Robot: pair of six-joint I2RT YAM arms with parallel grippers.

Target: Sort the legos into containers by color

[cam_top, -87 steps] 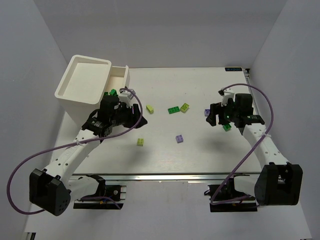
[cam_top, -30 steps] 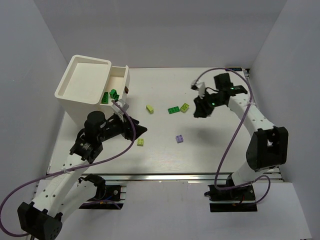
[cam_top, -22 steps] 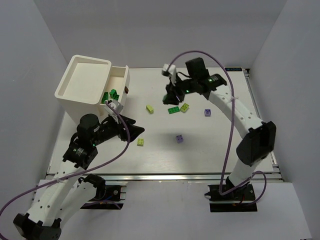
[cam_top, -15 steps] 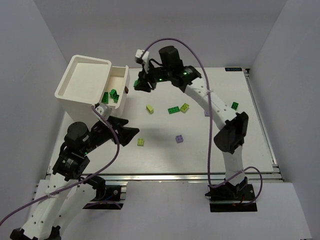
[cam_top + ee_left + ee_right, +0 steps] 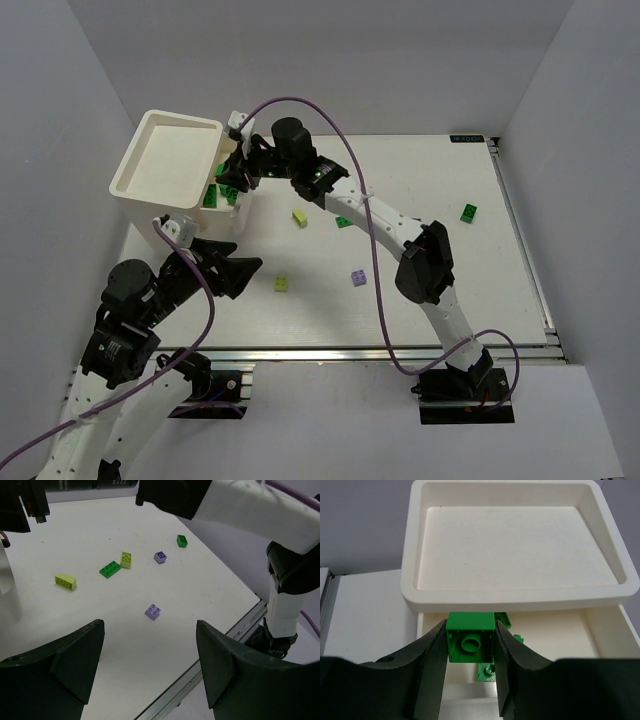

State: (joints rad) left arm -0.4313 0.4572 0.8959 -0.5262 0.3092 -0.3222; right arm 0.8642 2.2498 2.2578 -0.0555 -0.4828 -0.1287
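Seven legos [image 5: 153, 611] on white table [image 5: 125, 645]

Lab; white-walled robot test booth [image 5: 320, 60]

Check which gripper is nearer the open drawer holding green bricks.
Right. The right gripper hangs just above the drawer, pinching a green brick. The left gripper sits open toward the near side, well clear of it.

white arm links [image 5: 375, 212], black joint housings [image 5: 425, 265], looping purple cables [image 5: 285, 99], dark fingers [image 5: 65, 665]
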